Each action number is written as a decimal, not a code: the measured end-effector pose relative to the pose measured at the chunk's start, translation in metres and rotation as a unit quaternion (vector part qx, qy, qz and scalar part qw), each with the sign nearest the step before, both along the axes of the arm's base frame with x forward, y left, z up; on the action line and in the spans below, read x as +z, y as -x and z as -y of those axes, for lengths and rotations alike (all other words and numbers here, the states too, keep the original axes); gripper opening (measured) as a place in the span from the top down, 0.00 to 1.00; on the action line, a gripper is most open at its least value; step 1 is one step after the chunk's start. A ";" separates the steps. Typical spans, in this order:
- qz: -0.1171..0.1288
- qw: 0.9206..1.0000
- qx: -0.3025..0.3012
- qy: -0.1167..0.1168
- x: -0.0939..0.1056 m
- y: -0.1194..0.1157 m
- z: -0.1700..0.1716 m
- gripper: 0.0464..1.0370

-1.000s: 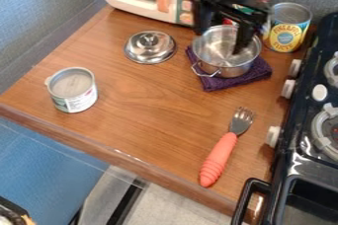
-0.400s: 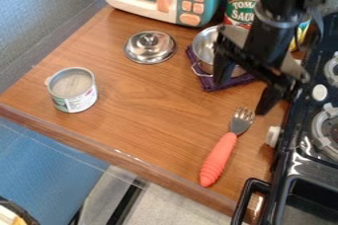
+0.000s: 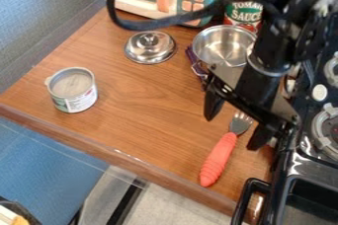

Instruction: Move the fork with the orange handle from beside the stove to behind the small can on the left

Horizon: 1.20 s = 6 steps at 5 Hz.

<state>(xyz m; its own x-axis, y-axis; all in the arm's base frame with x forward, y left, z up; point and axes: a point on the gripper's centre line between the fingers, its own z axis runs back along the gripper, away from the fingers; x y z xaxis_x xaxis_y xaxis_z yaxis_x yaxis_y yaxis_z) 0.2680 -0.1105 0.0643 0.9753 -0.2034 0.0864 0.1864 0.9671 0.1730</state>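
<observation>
Claw [image 3: 233, 131] hangs spread above the fork [image 3: 219, 160].

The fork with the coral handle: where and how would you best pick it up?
Probably by the handle, from above, with the end effector closing across its two long sides. The fork lies lengthwise on the counter, and its handle looks thick and rounded, unlike the thin tines.

The camera looks down slantwise – fairly near – onto the counter [image 3: 142, 110] (wall [image 3: 43, 14] beyond).
</observation>
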 end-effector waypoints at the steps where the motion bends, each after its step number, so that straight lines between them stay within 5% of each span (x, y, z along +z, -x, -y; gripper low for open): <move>1: -0.006 1.000 0.018 0.000 -0.017 0.005 -0.001 0.04; 4: -0.034 0.997 0.059 0.032 -0.047 0.012 -0.019 0.09; 6: -0.035 0.996 0.055 0.057 -0.051 0.011 -0.020 0.62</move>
<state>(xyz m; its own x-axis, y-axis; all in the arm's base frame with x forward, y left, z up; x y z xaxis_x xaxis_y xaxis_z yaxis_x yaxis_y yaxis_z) 0.2574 -0.0900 0.0134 0.9955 -0.0880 0.0347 0.0861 0.9949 0.0521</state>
